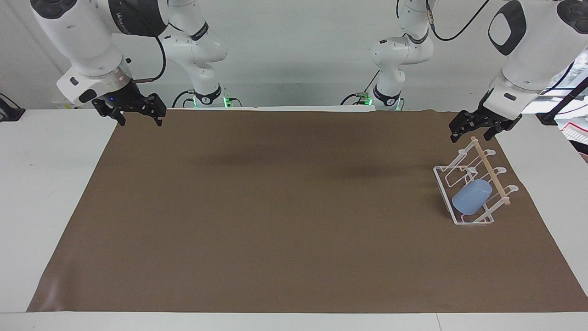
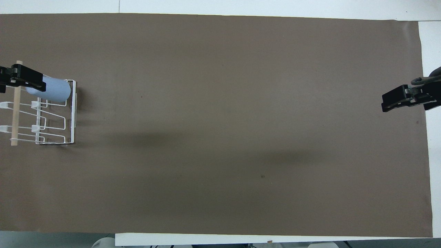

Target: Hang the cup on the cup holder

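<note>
Below left end effector (image 1: 473, 130): cup (image 1: 471, 196).

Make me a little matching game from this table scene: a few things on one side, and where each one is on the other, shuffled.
Things:
1. cup
2. rack
3. left claw
4. right claw
5. wooden rod

Places:
A. on the brown mat, at the left arm's end of the table
B. in the air over the mat's edge at the right arm's end, waiting
C. hung on a prong of the rack
D. in the air over the rack's end farther from the robots
E. lying across the top of the rack

Pairs: 1-C, 2-A, 3-D, 4-B, 5-E
</note>
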Controlling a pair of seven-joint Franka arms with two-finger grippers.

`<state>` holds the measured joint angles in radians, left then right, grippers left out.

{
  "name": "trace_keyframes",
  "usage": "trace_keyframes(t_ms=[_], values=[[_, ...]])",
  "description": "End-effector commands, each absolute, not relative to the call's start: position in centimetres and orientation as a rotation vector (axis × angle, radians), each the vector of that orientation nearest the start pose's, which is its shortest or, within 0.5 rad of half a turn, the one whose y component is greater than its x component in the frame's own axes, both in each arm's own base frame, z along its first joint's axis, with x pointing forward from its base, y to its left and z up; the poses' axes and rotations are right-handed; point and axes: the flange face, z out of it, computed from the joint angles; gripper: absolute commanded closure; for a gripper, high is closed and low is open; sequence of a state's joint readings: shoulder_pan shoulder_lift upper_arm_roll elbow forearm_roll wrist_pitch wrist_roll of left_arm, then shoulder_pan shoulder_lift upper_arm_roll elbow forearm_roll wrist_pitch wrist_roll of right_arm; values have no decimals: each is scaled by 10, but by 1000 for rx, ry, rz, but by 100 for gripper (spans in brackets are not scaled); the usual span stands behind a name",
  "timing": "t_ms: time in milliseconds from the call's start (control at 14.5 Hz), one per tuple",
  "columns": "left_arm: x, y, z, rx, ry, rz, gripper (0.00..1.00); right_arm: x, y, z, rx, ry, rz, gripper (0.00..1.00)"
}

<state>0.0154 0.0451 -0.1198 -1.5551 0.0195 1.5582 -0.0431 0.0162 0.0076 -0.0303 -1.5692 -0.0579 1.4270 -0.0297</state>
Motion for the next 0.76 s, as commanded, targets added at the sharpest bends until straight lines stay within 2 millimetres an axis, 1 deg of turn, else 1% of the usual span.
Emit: trace_keyframes(t_ms=[0,138,207,346,553,691], values=[[563,-55,615,-3114,102,66,0,536,-17,613,-3165,-37,245,0],[559,-56,617,-3111,104,66,0,536,-17,613,-3165,-37,245,0],[557,-57,613,-3110,112,73,0,536,-17,613,-3165,-37,245,0],[555,-57,613,-3109,107,80,0,536,-17,613,-3165,-37,243,0],[556,-47,614,-3110,81,80,0,536,-17,613,-3166,-36,245,0],[552,-48,611,-3107,80,106,0,536,-17,613,-3165,-37,243,0]])
